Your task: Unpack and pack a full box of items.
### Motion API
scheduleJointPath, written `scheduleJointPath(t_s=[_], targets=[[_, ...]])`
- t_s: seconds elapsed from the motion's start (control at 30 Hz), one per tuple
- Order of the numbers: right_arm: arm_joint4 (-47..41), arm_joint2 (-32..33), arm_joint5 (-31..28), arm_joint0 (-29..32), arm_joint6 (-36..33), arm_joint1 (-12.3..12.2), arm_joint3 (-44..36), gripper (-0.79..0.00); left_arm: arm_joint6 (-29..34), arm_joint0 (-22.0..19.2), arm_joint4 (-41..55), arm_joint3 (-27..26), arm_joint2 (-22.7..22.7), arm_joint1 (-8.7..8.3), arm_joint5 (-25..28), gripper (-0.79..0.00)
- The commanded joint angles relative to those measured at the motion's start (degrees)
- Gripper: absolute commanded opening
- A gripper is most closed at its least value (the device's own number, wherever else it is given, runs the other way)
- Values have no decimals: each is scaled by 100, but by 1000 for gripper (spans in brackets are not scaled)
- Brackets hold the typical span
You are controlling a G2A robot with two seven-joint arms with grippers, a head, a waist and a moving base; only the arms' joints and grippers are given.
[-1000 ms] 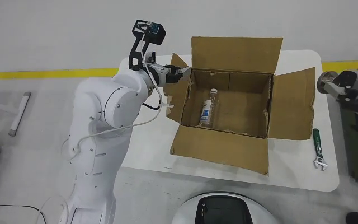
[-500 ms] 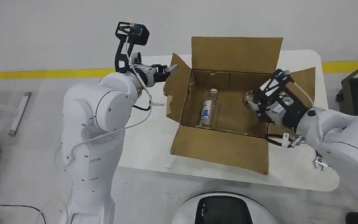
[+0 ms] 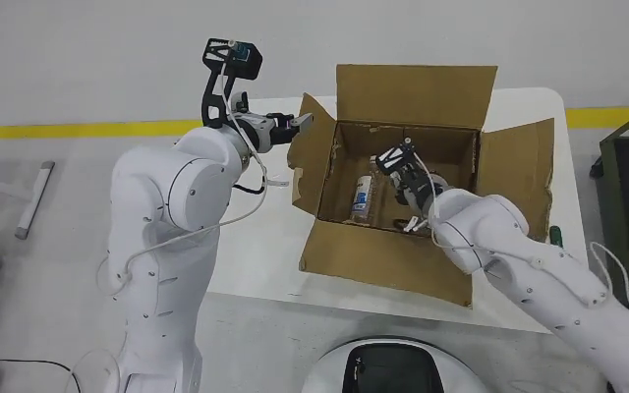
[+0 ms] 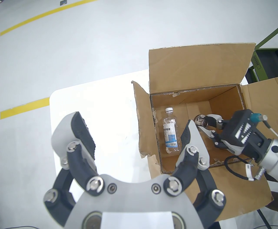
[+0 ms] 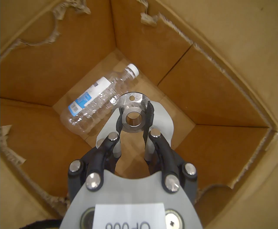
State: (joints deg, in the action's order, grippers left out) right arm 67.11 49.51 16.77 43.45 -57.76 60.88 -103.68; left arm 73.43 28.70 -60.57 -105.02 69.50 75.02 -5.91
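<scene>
An open cardboard box [image 3: 511,187] [image 4: 195,65] stands on the white table [image 3: 265,236]. A clear plastic bottle [image 3: 365,195] [image 4: 171,132] [image 5: 95,97] lies on the box floor by the side nearest my left arm. My right gripper [image 3: 401,182] [image 5: 134,118] is inside the box beside the bottle, shut on a round metal flange [image 5: 132,117] [image 4: 201,120]. My left gripper [image 3: 300,123] [image 4: 139,132] hangs open above the table, just outside the box's side flap, with nothing between its fingers.
The box's four flaps are folded outward, with torn edges [image 5: 152,18]. A green-handled wrench [image 3: 554,236] lies on the table past the box's right flap. Bare table [image 4: 104,104] lies below my left gripper. A yellow line [image 3: 88,129] runs across the floor.
My right arm came in from the box's outer side and moved down into the box with the metal flange. My left arm shifted slightly a second ago, then kept still.
</scene>
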Motion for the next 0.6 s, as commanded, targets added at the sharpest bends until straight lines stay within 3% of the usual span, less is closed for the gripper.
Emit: scheduleJointPath(t_s=[0.0,0.53,0.57], targets=[[-56,-76,112,-49,49,60,213,-785,0,0,0,0,0,0,0,0],[-627,-567,28,-469,374,535,1586,-785,0,0,0,0,0,0,0,0],[-617,-573,9,-485,362,552,1611,-677,0,0,0,0,0,0,0,0]])
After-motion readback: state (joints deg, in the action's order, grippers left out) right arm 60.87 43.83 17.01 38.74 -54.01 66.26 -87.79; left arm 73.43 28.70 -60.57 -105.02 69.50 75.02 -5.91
